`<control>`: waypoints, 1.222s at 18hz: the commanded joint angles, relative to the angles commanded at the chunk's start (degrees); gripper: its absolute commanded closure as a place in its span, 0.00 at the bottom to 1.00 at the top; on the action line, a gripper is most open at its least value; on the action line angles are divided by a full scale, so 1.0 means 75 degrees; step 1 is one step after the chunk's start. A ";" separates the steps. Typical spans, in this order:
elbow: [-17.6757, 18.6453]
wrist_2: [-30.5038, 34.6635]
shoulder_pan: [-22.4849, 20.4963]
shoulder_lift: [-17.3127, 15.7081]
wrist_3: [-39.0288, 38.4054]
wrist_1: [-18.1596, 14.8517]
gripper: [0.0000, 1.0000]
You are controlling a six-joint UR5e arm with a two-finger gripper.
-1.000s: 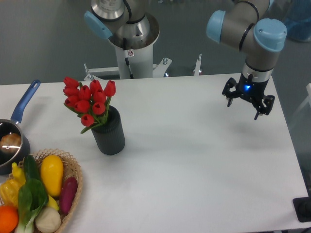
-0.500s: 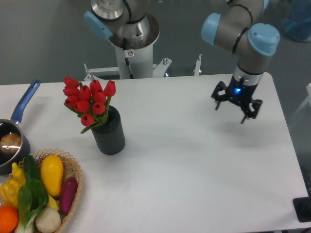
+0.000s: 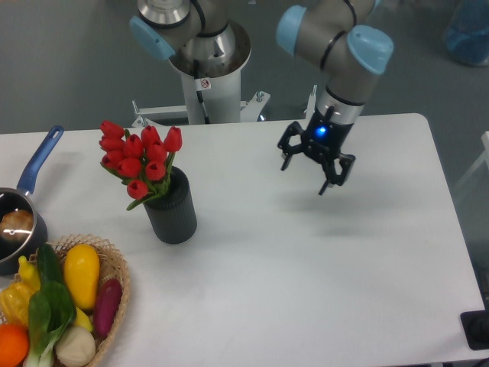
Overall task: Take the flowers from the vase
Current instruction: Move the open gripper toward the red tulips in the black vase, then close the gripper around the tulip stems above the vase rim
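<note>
Approach step: my tool (image 3: 312, 173) hangs above the worktop (image 3: 321, 275), fingers spread wide, gripping nothing.
The flowers (image 3: 140, 159) stand in the vase (image 3: 173, 209) at centre left, well apart; next I must bring the tool over the tulip stems.

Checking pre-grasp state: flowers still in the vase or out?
In. The flowers stand with stems down in the upright vase; the open gripper hangs apart, to the right.
</note>
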State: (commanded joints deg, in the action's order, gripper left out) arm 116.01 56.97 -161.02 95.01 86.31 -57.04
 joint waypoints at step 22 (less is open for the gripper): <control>0.0457 -0.2697 0.1418 -0.1360 0.0281 -0.1242 0.00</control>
State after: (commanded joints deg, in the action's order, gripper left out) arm 119.44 36.74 -150.38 84.81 88.42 -66.36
